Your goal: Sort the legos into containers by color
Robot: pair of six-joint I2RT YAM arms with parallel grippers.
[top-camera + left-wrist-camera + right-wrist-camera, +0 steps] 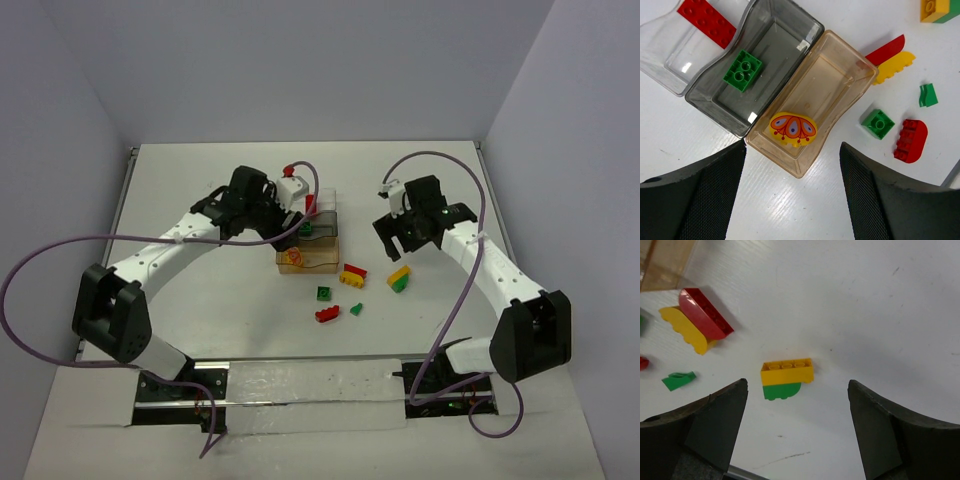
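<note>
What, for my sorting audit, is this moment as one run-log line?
left gripper open over amber tray; right gripper open over yellow-green stack; clear tray: red brick; grey tray: green brick; amber tray: yellow piece

Three trays stand edge to edge in a row at the middle of the table (200, 180), running away from the arms. The far tray (670, 55) holds a long brick (706, 21), the middle tray (775, 45) a square brick (742, 70), and the near tray (835, 80) a rounded piece (793, 128). Loose on the table to the right of the near tray, a pair of bricks (890, 59) lies side by side just off its corner. Nearer the arms lie a cube brick (878, 123) and, in front of it, a domed brick (910, 140). A small piece (928, 95) lies just right of these. A two-brick stack (787, 378) lies farthest right.
</note>
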